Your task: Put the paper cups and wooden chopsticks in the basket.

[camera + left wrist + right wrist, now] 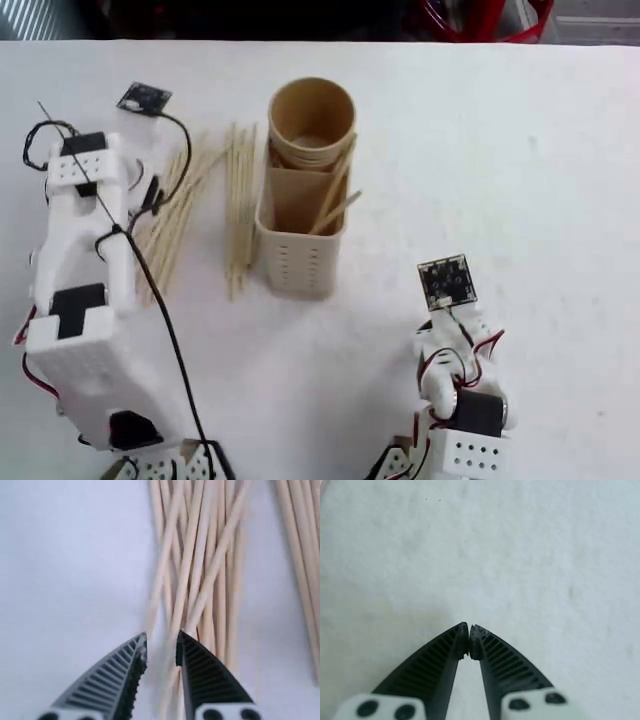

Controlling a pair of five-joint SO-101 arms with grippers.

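Right gripper nearest, jaws closed, empty, over bare table. Left gripper: jaws narrowly parted astride ends of loose chopsticks. Sticks likely light, stiff, smooth, prone to roll; best pinched mid-length, few at once. Beyond, basket holds paper cups, some sticks.

Chopsticks showing pale blond wood, cups tan, and the basket cream (rows of small dark slots down its front), table plain white.
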